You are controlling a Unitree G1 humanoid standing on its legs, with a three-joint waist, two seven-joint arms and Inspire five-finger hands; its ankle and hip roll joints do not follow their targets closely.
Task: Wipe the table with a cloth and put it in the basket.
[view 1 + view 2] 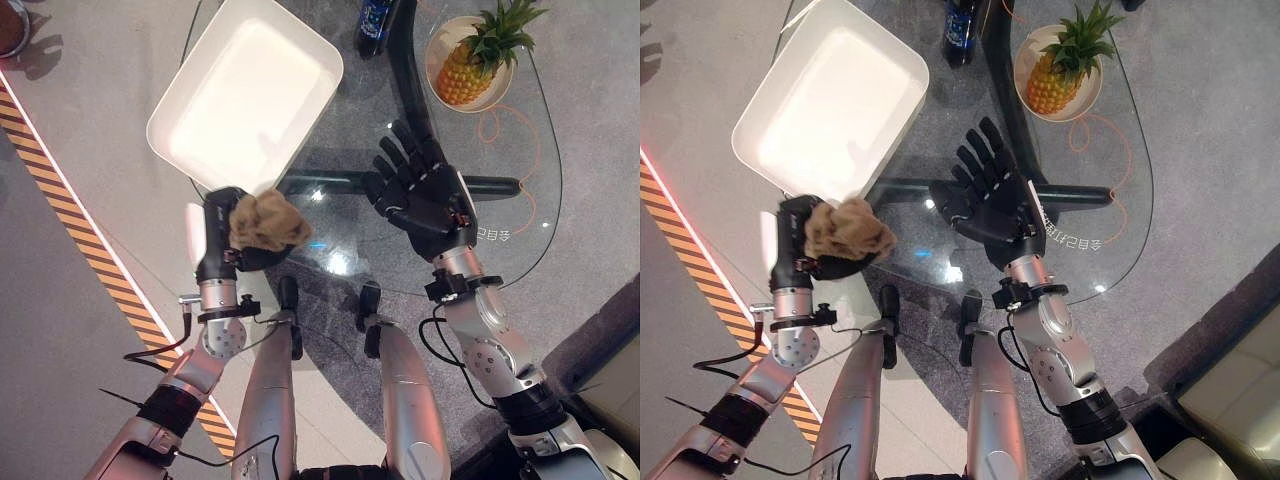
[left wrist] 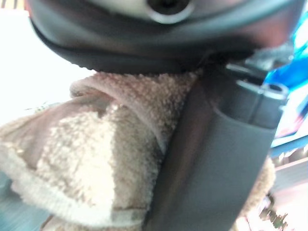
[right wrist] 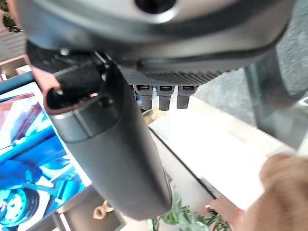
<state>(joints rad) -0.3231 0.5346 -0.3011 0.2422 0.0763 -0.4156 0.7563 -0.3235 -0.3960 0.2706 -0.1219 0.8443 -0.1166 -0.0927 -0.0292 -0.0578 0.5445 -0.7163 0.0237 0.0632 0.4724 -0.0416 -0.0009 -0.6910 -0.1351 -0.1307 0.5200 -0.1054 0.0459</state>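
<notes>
A crumpled tan cloth (image 1: 268, 222) is bunched in my left hand (image 1: 222, 245), whose fingers curl round it at the near left edge of the glass table (image 1: 500, 215). The same cloth (image 2: 91, 159) shows pressed against the thumb (image 2: 216, 159) in the left wrist view. Just beyond that hand lies a white rectangular basket (image 1: 245, 95), lying on the table's far left part with nothing in it. My right hand (image 1: 420, 190) hovers over the middle of the glass, fingers straight and spread, holding nothing.
A pineapple (image 1: 480, 55) sits in a pale bowl (image 1: 505, 80) at the far right of the table. A dark blue bottle (image 1: 375, 25) stands at the far edge. A striped floor strip (image 1: 70, 225) runs along the left.
</notes>
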